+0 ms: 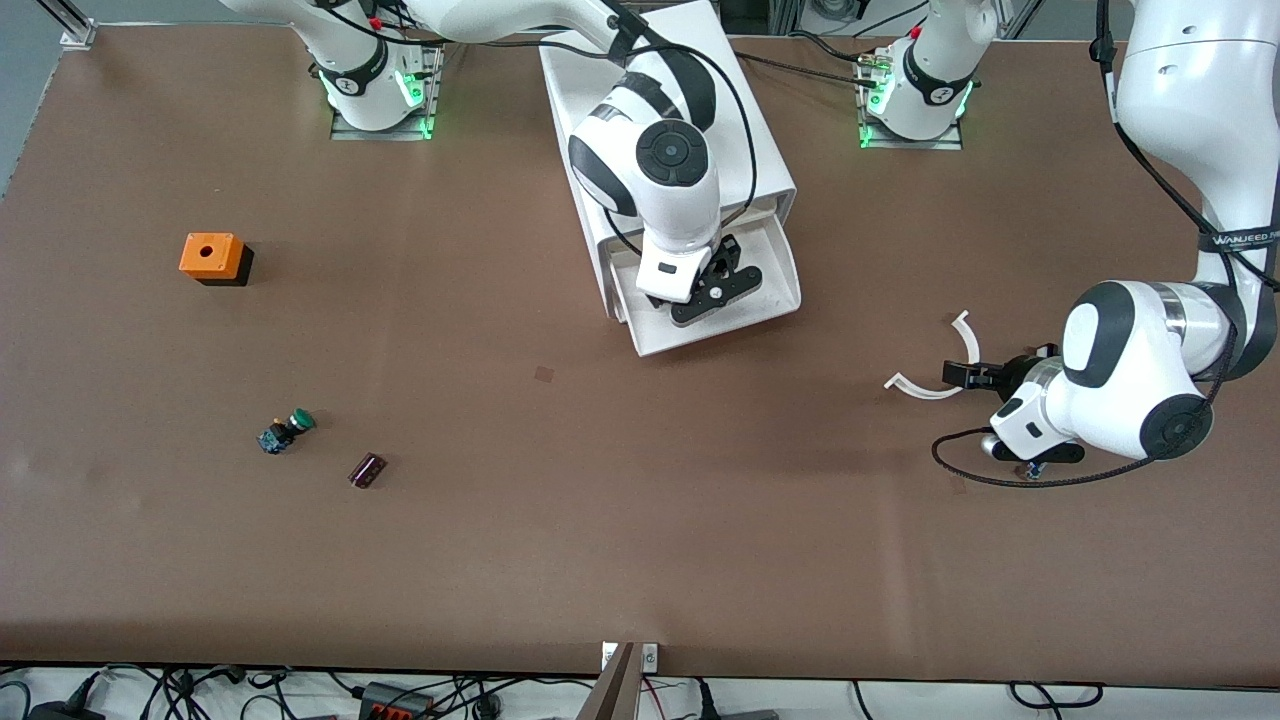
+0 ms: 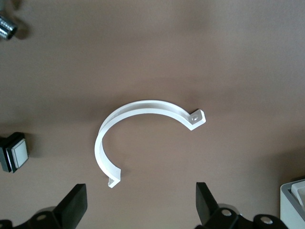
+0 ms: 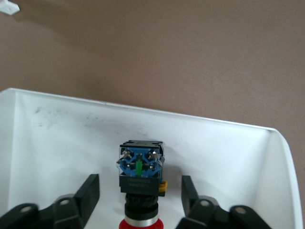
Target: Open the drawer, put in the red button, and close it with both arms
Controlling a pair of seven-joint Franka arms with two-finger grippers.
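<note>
The drawer [image 1: 785, 300] stands pulled out of the white cabinet [image 1: 765, 150], toward the front camera. My right gripper [image 1: 715, 285] is low inside it, open. In the right wrist view the red button [image 3: 141, 171] lies on the drawer floor [image 3: 62, 143] between the spread fingers of the right gripper [image 3: 139, 183], touching neither. The front view hides the button under the gripper. My left gripper [image 1: 965, 375] waits open and empty over the table at the left arm's end, above a white curved clip [image 2: 143, 106]; the left wrist view shows the gripper [image 2: 140, 188] spread wide.
The clip [image 1: 915, 388] lies on the table by the left gripper. A green-capped button [image 1: 287, 430], a small dark part [image 1: 367, 469] and an orange cube with a hole [image 1: 212, 257] lie toward the right arm's end. A small square black-and-white part [image 2: 13, 152] lies near the clip.
</note>
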